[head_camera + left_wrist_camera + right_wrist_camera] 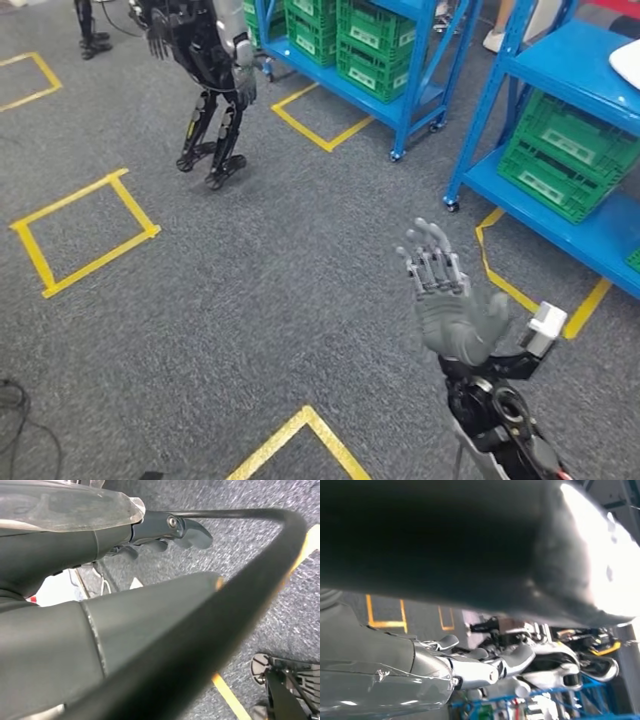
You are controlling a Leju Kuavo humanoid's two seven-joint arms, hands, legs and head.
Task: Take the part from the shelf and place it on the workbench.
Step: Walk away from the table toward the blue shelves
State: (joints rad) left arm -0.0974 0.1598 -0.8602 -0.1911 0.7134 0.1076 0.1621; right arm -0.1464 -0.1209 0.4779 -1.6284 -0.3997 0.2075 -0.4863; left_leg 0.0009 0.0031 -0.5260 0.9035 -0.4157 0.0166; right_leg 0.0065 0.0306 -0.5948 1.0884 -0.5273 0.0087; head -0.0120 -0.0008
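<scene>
My right hand point(445, 295) is raised over the grey carpet, palm up, fingers spread, holding nothing. In the right wrist view its silver fingers point(490, 667) stretch out bare. To its right stands a blue shelf point(573, 60). A white object point(628, 60), cut off by the picture's edge, lies on the shelf's upper board, well beyond the hand. My left hand point(124, 615) shows a thick grey thumb and dark straight fingers point(188, 532) with nothing in them, above the carpet.
Green crates point(566, 155) fill the right shelf's lower board. A second blue shelf point(377, 95) with green crates stands at the back. Another humanoid robot point(211, 80) stands at the back left. Yellow tape squares point(83, 230) mark the floor. Cables point(15, 410) lie at the left edge.
</scene>
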